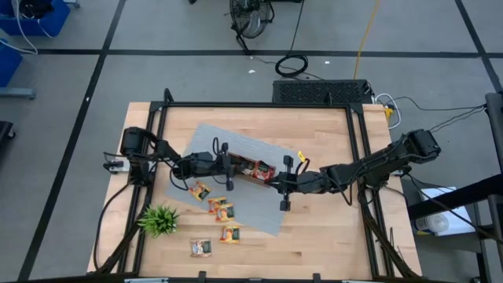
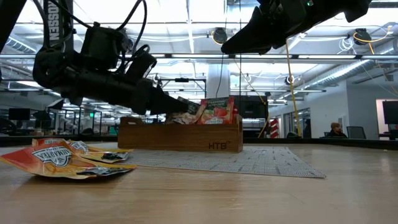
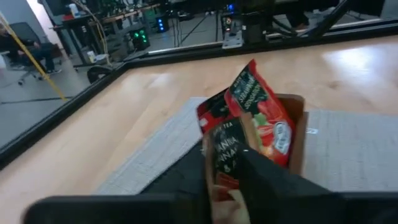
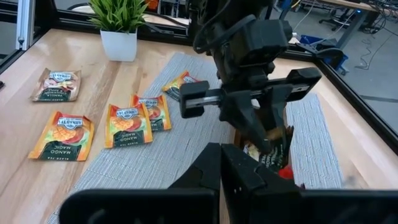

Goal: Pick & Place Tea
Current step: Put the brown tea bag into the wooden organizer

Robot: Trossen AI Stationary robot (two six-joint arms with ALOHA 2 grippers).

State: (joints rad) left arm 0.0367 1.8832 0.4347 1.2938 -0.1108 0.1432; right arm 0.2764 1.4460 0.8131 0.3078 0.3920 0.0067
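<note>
The brown wooden tray stands on the grey mat with tea sachets upright in it, among them a red one. My left gripper reaches level into the tray's left end, slightly open, with a dark tea sachet between its fingers. My right gripper hangs shut and empty above the tray's right end. Several orange tea sachets lie flat on the mat's near part, and one pale sachet lies on the bare wood. My left gripper has its fingers on either side of the dark sachet's lower part, coming nearly level from the table's left. Whether they touch it, I cannot tell. The sachet stands upright in the tray against the red one.
A small green plant in a white pot stands at the near left, beside the loose sachets. A black frame borders the table top. Bare wood lies at the near right and far left.
</note>
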